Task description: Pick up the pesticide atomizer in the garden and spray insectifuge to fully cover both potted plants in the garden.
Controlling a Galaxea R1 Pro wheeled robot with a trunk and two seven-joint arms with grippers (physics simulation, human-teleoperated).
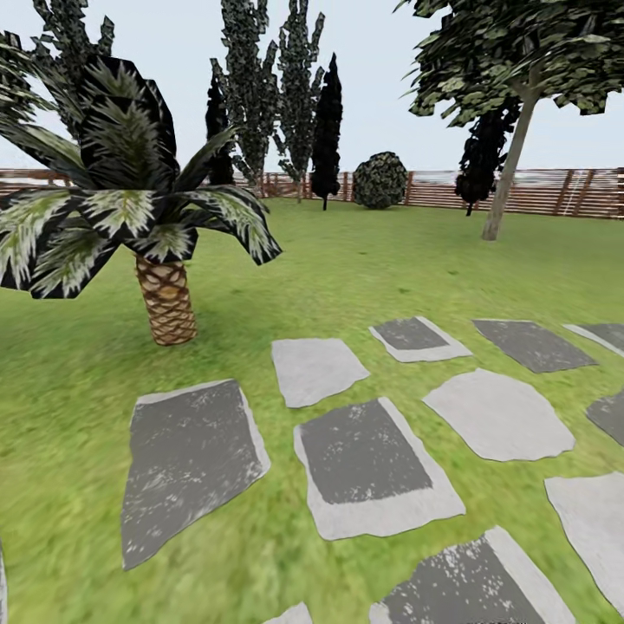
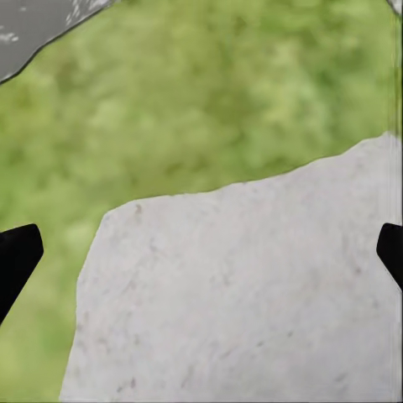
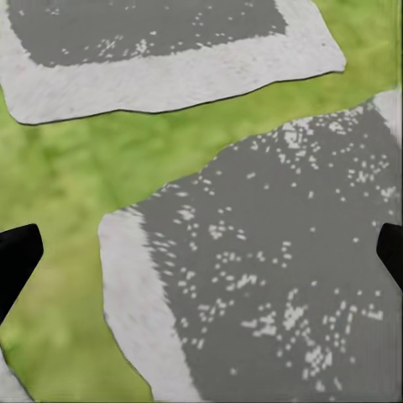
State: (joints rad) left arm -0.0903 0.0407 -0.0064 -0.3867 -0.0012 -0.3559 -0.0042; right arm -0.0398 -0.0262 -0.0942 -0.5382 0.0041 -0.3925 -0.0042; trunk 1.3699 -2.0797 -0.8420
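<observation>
Where lawn [image 1: 78, 416] spreads | irregular speckled stones [image 1: 368, 464] | scaly palm [image 1: 166, 299]

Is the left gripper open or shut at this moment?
Open. In the left wrist view the left gripper's two black fingertips sit at opposite edges, nothing between them, above a pale grey stepping stone.

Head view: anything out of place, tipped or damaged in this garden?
Nothing stands out. The palm stands upright on the lawn, the stepping stones lie flat in the grass, and the wooden fence runs unbroken along the back. Both wrist views show open grippers over stones and grass.
</observation>
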